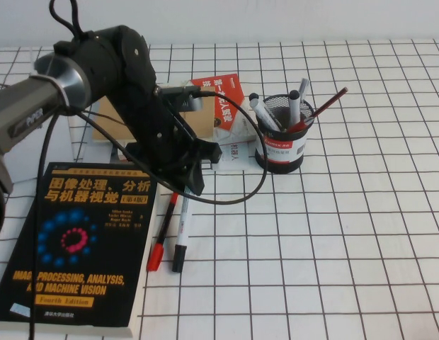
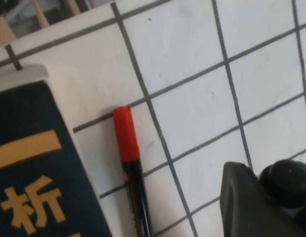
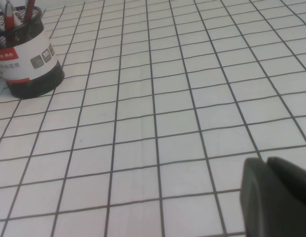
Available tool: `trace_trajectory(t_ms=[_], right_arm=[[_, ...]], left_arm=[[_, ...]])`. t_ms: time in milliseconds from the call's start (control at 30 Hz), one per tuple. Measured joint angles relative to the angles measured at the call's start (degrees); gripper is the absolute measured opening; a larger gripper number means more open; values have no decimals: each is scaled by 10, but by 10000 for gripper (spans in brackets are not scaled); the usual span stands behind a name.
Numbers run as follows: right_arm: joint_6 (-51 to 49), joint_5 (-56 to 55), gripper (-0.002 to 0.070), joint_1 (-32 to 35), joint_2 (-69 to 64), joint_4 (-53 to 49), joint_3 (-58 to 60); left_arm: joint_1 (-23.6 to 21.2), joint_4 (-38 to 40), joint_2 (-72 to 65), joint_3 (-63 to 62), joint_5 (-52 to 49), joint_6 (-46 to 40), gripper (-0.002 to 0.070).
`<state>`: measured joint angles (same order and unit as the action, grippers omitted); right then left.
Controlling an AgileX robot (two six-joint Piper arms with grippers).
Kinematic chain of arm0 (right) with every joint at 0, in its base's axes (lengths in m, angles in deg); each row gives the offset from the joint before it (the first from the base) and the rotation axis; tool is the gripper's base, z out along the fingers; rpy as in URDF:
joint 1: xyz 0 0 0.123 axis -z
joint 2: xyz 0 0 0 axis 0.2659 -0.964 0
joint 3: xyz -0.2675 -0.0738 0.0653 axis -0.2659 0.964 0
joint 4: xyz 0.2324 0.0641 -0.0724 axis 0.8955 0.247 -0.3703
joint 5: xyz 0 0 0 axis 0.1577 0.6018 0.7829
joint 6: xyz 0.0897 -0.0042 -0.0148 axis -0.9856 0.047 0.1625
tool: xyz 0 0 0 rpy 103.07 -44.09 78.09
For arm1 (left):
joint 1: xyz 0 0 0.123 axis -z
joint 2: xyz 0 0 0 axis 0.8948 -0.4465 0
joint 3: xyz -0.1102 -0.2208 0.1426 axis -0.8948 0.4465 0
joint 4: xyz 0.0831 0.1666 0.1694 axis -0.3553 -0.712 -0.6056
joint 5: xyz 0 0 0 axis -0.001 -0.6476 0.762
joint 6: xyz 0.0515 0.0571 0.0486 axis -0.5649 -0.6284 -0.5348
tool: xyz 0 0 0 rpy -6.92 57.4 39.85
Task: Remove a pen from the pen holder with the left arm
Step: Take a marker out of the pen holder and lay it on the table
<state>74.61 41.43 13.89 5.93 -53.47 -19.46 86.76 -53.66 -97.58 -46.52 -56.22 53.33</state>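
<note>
Finding the black mesh pen holder [image 1: 282, 145] standing upright at the far middle of the counter [image 1: 347, 248]. Seeing it bristling with several markers and a red stick pen [image 1: 331, 103], all leaning outward with ends up, handy for picking.

Spotting two pens already outside it: a red-capped pen [image 1: 164, 230] and a black-capped marker [image 1: 182, 234]. Seeing them lying side by side, close but apparently apart, caps toward the near edge, just right of the image-processing textbook [image 1: 78, 241].

Locating the left pincer [image 1: 190, 183] low over the far ends of those two pens, left of and nearer than the holder, pointing down at the counter. Not managing to tell whether clenched on the marker's far end or released from it, with that end hidden under the arm.

Reading the red-capped pen in the left wrist view as lying free on the grid beside the book's edge, untouched. Judging the take-out as done or nearly so, with the laying-down now at hand.

Placing the right pincer [image 3: 276, 197] outside the high view, hovering over bare grid squares to the right of and nearer than the holder, likely parked. Finding its grip impossible to tell.

Noting a red-and-white book [image 1: 223, 95] and a brown notebook [image 1: 198, 117] lying at the far side behind the left arm, left of the holder.
</note>
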Motion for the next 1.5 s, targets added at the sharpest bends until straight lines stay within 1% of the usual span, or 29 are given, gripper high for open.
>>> trace_trajectory(t_ms=[500, 600, 700, 800, 1000, 1067, 1100, 1133, 1233, 1267, 1333, 1433, 1500], right_arm=[[0, 0, -17, 0, 0, 0, 0], [0, 0, -16, 0, 0, 0, 0], [0, 0, -16, 0, 0, 0, 0], [0, 0, -16, 0, 0, 0, 0], [0, 0, -16, 0, 0, 0, 0], [0, 0, -16, 0, 0, 0, 0], [0, 0, -16, 0, 0, 0, 0], [0, 0, -16, 0, 0, 0, 0], [0, 0, -17, 0, 0, 0, 0], [0, 0, -17, 0, 0, 0, 0], [0, 0, -16, 0, 0, 0, 0], [0, 0, -16, 0, 0, 0, 0], [0, 0, -17, 0, 0, 0, 0]], left_arm=[[0, -4, -52, -1, 21, 26, 127], [0, -9, -52, -1, 26, 26, 157], [0, -12, -52, -1, 28, 26, 214], [0, -13, -52, -1, 28, 26, 254], [0, -14, -42, -33, 10, 23, 270], [0, -15, -27, -56, 4, 9, 257], [0, -15, -14, -64, 4, -1, 237], [0, -17, 3, -69, 4, -13, 204], [5, -39, 62, -73, 2, -39, 70], [9, -51, 80, -73, -1, -42, 50], [22, -86, 130, -64, 0, -44, 22], [43, -127, 200, -25, 24, -43, 8], [58, -138, 249, 11, 42, -43, 4]])
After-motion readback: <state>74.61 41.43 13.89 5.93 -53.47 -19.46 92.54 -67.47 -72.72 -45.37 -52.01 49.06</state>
